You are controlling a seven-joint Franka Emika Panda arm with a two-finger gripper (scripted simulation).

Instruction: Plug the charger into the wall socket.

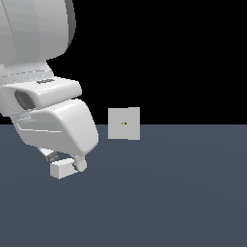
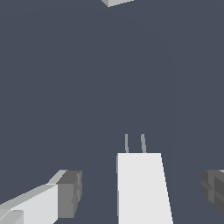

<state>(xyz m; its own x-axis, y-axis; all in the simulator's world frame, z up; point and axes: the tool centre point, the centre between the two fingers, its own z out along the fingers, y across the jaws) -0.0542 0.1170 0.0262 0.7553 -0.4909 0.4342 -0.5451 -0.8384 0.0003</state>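
Note:
The charger [image 2: 141,188] is a small off-white block with two short grey prongs [image 2: 134,143] on its far end. It sits between my gripper's [image 2: 142,191] fingers, with a visible gap on each side, so the gripper is open and straddles it without touching. In the exterior view the charger [image 1: 61,169] shows low on the grey floor under the gripper [image 1: 65,161], at the exterior view's left. The wall socket [image 1: 124,123] is an upright off-white square plate with two tiny dark holes, further back and toward the exterior view's right. Only its corner [image 2: 116,2] shows in the wrist view, and the prongs point roughly toward it.
A flat dark grey floor [image 1: 169,193] spreads all around, with black background behind it. The arm's bulky white links [image 1: 48,111] fill the exterior view's upper left and hide part of the gripper.

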